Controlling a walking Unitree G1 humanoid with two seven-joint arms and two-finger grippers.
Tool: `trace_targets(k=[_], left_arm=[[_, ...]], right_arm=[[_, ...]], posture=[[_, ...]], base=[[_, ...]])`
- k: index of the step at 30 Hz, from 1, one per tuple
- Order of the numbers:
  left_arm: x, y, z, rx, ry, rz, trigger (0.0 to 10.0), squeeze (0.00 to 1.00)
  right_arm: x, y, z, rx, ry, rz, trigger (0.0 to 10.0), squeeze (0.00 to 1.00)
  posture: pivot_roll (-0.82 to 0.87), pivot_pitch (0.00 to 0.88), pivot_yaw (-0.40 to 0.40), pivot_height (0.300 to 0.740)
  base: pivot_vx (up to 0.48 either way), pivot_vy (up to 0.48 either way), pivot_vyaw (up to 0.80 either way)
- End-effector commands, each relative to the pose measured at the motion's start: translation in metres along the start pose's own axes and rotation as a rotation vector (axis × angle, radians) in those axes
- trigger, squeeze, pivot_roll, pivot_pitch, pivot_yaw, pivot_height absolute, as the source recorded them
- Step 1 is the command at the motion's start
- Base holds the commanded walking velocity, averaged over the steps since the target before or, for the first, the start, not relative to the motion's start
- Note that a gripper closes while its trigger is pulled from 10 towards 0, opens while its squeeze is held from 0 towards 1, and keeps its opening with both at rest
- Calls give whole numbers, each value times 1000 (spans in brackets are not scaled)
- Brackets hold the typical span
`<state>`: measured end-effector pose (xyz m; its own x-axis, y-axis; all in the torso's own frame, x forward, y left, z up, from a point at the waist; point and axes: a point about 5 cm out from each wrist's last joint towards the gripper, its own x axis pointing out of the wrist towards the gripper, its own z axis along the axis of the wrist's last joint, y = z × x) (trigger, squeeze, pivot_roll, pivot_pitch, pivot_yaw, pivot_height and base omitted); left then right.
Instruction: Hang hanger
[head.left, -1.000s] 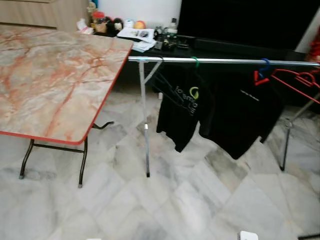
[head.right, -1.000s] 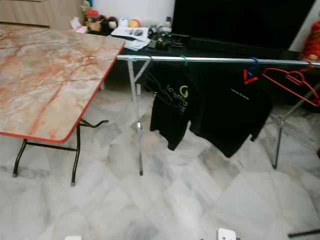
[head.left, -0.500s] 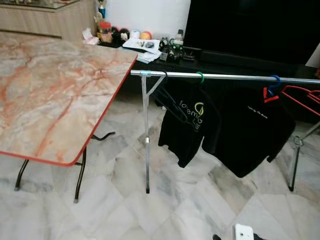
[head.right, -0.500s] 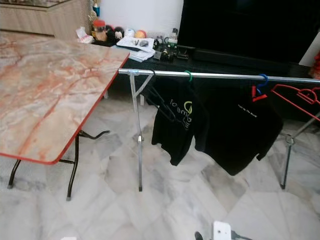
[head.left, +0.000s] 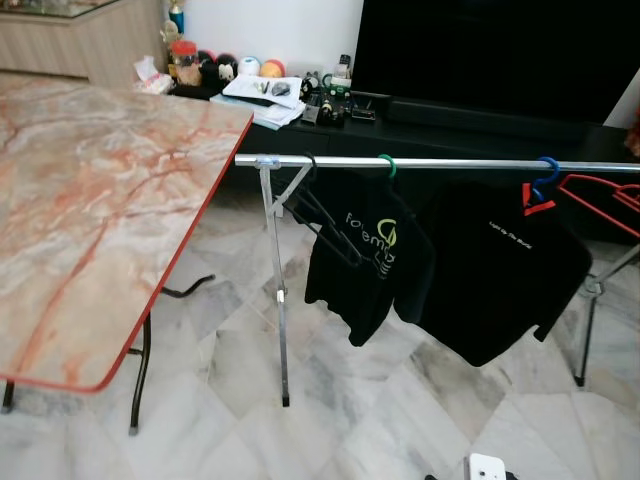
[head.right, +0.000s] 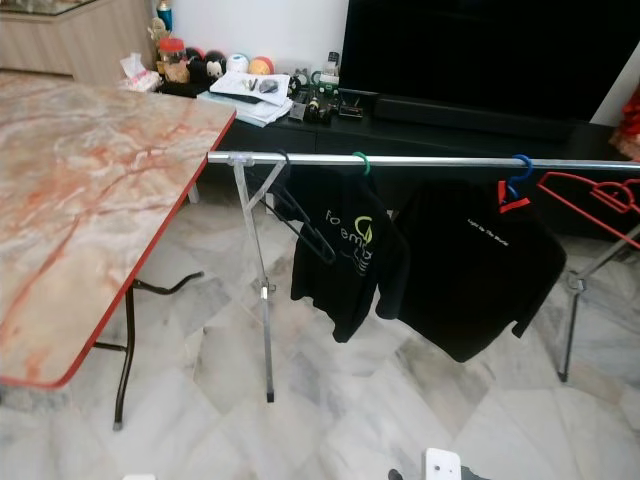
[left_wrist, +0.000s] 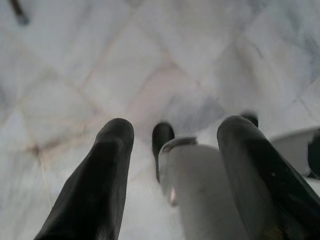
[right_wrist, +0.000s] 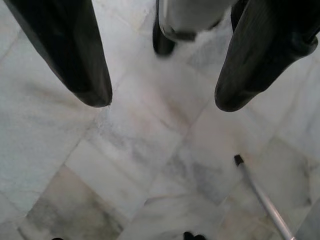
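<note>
A silver clothes rail (head.left: 450, 163) runs across the room on thin metal legs. Near its left end hangs an empty black hanger (head.left: 322, 215). Beside it a green-hooked hanger (head.left: 387, 165) carries a black T-shirt (head.left: 372, 255), and a blue-hooked hanger (head.left: 545, 175) carries a second black T-shirt (head.left: 500, 275). Empty red hangers (head.left: 600, 195) hang at the right end. My left gripper (left_wrist: 176, 129) and right gripper (right_wrist: 162, 100) both hang low over the marble floor, open, with nothing between their fingers.
A marble-topped folding table (head.left: 90, 210) with a red edge stands on the left, close to the rail's left leg (head.left: 280, 300). Behind the rail are a low black cabinet (head.left: 440, 115) with small clutter and a big dark TV (head.left: 500, 50). A rack leg (right_wrist: 260, 197) crosses the floor near my right gripper.
The whole picture has shifted as the camera moved: the table edge and the rail now sit further left and a bit nearer. Nothing on the rail has moved.
</note>
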<state>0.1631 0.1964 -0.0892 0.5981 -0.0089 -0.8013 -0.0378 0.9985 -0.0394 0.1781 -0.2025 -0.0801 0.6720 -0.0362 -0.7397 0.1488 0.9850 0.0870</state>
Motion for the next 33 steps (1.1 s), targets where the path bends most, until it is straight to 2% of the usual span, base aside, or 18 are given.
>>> trace_targets(k=[1, 22, 33], left_arm=[[-1, -7, -8, -3, 27, -18, 10000, 0], [-3, -9, -16, 12, 49, -29, 10000, 0], [-3, -9, -18, 5, 54, -10, 10000, 0]], right_arm=[[-2, -10, 0, -4, -1, -24, 10000, 0], [-6, -9, 4, -44, -104, 72, 10000, 0], [-7, -8, 6, -43, -140, 114, 10000, 0]], posture=[[87, 65, -60, 740], [91, 50, -66, 740], [119, 26, -80, 740]], base=[[307, 0, 0], [309, 0, 0], [0, 0, 0]])
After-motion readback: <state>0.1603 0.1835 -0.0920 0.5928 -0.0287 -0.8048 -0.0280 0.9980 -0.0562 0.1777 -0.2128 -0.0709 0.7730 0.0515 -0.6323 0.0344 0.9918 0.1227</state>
